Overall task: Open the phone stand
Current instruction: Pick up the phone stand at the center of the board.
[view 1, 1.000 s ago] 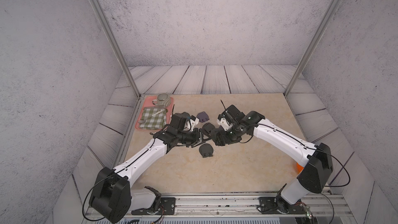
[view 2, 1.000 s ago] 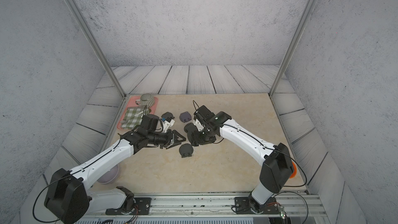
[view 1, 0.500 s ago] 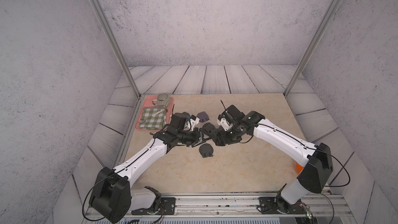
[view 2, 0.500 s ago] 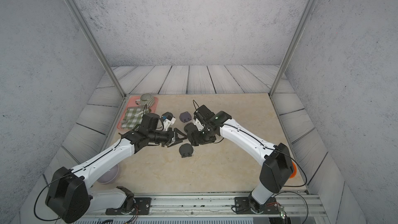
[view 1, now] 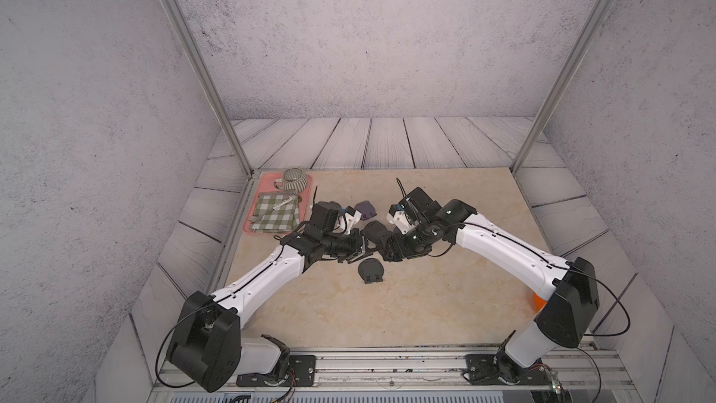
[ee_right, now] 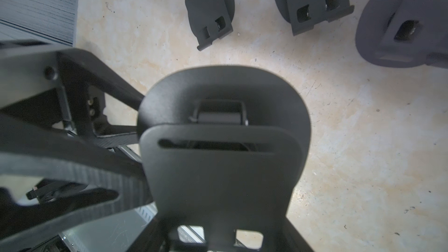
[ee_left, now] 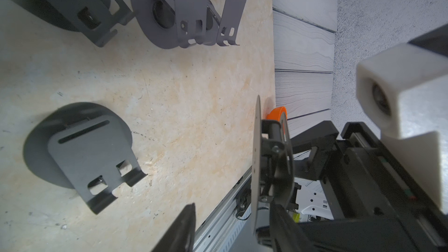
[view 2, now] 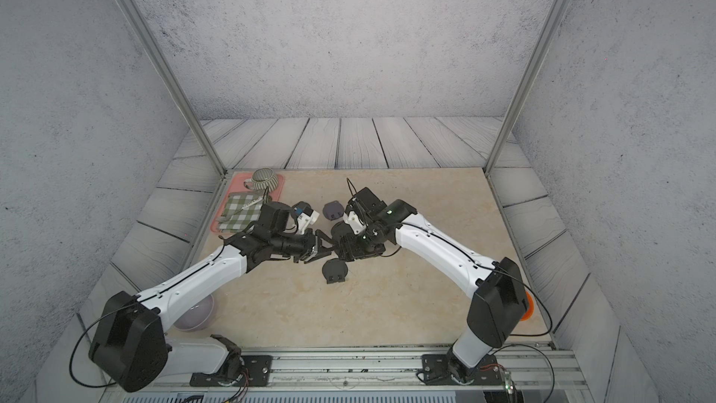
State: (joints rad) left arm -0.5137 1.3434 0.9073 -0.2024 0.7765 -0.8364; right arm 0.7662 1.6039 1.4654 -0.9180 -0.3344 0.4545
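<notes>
- In both top views, my right gripper [view 1: 387, 250] is clamped on the dark grey metal phone stand [view 1: 377, 232], a round base with a slotted plate hinged to it. The stand is held off the beige stone-look table [view 1: 426, 304], near its middle and between the two arms.
- My left gripper [view 1: 366, 253] meets it from the other side, jaws parted to a middling width and holding nothing.
- Here I count five stands: the held one and four lying on the table. They are a dark folded stand [view 1: 370, 271] just in front of the grippers and a purple-grey stand [view 1: 365, 209] and two dark ones behind them.
- In the left wrist view the phone stand [ee_left: 271, 166] shows edge-on, its two plates nearly parallel, so I judge it not yet opened.
- My left fingers [ee_left: 186, 224] stand apart on either side of the thin plate. I cannot tell whether either one touches it.
- On the table in this view I count three stands for certain. A slotted plate at the far side may belong to a fourth.
- In the right wrist view the phone stand [ee_right: 223, 166] fills the frame, its lower edge pinched between my right fingers. Three more stands lie on the table beyond, which makes four.
- As I judge the step, the right side is bracing the stand while the left lines up on one plate.
- The next move calls for the left gripper to close on that plate alone. It should then swing the plate about the hinge while the right keeps its grip firm.
</notes>
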